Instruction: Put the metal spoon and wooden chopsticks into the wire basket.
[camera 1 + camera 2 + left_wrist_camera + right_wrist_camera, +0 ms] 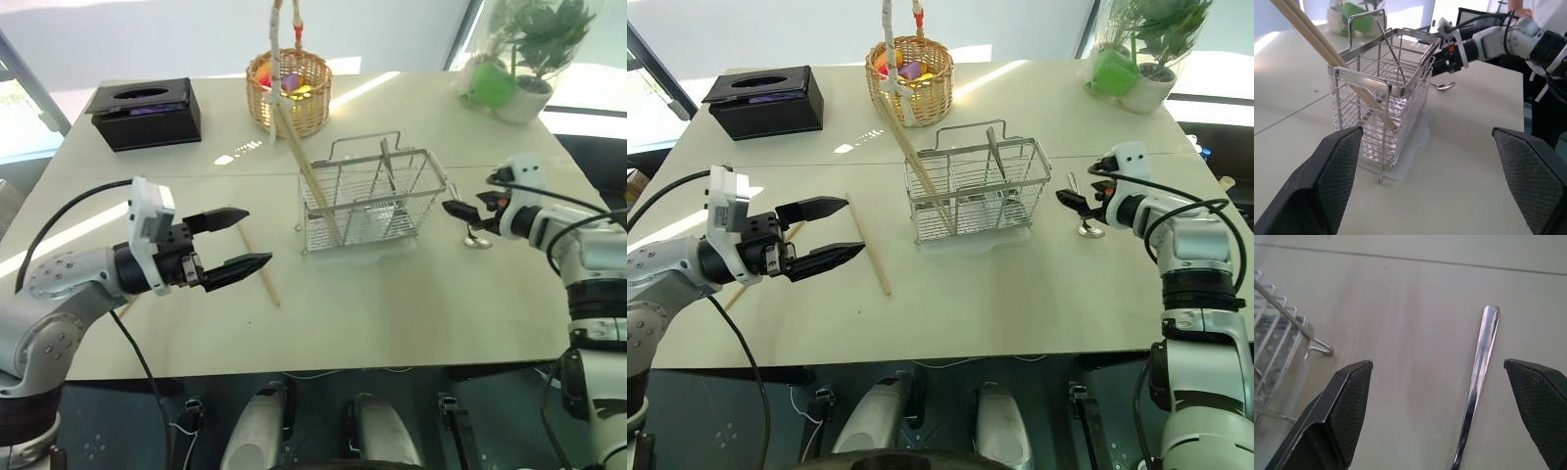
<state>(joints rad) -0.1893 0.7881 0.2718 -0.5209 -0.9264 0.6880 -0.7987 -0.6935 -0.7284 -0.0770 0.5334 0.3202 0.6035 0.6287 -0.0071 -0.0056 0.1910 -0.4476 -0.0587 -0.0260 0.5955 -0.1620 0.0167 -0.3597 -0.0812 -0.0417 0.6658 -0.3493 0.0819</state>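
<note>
Left to right on the worktop point(411, 313): one black tissue box point(145, 112) at the far left corner, no writing readable. The left claw point(240, 242) hangs open and empty above the near left part. One loose chopstick point(259, 264) lies flat just beyond it. One wicker basket point(289, 91) stands at the far edge. One wire basket point(370, 201) stands mid-worktop, with wooden chopsticks point(309, 171) leaning inside. One metal spoon point(1476, 382) lies right of it, under the open, empty right claw point(460, 210). One potted plant point(524, 59) occupies the far right corner.
</note>
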